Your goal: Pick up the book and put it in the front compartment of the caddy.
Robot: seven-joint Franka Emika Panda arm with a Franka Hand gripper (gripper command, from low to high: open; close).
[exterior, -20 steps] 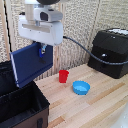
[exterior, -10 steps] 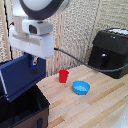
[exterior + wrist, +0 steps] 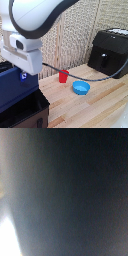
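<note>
Where the light wooden tabletop (image 3: 95, 107) runs in pale planks across the exterior view, it carries a small red cup (image 3: 63, 76) and, just beside it toward the view's right, a shallow blue bowl (image 3: 80, 88), the two apart. Behind them stands a woven, tan wall (image 3: 80, 35), and at the view's far right a black hard-plastic machine (image 3: 110, 52) sits on the table, a dark cable (image 3: 75, 74) trailing from near it across toward the arm. The white robot arm (image 3: 35, 17) fills the upper left of that view, and its gripper (image 3: 22, 75) hangs low at the left edge; a blue fingertip shows below the wrist housing, and the fingers stand a little apart, gripping the top edge of the navy book. Directly below it the dark navy book (image 3: 17, 90) stands upright over the black fabric caddy (image 3: 25, 117); which compartment it is over cannot be told. The wrist view is only a dark blur.
</note>
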